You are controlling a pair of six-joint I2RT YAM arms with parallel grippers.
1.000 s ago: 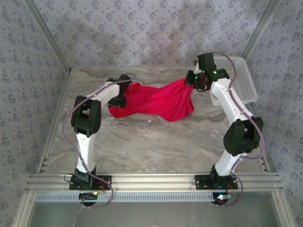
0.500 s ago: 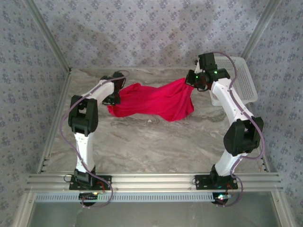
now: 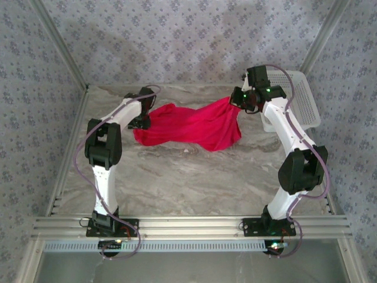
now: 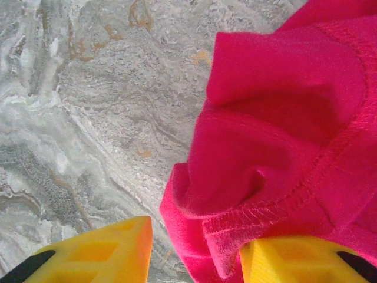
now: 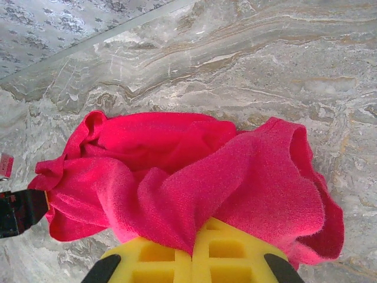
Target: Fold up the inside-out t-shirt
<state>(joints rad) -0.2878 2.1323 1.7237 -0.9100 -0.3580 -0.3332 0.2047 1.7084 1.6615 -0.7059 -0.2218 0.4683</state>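
Note:
The inside-out t-shirt point(image 3: 188, 127) is bright red and lies bunched across the far middle of the marble table. Its right end is lifted, with my right gripper point(image 3: 238, 101) shut on it. In the right wrist view the cloth point(image 5: 177, 165) gathers into a pinch between the closed yellow fingers of the right gripper point(image 5: 193, 256). My left gripper point(image 3: 141, 121) is at the shirt's left end. In the left wrist view its yellow jaws point(image 4: 197, 247) stand apart; a stitched hem of the shirt point(image 4: 277, 118) drapes over the right finger point(image 4: 294, 262), while the left finger point(image 4: 112, 250) is over bare table.
A white plastic basket point(image 3: 297, 100) stands at the back right, just behind the right arm. The marble table point(image 3: 194, 183) stretches bare toward the near edge. Patterned walls close in the back and both sides. The left gripper's dark tip point(image 5: 17, 209) shows by the shirt's left end.
The left arm has swung a little toward the far left corner, and its gripper now sits at the very end of the shirt. The right arm and the lifted end have stayed put.

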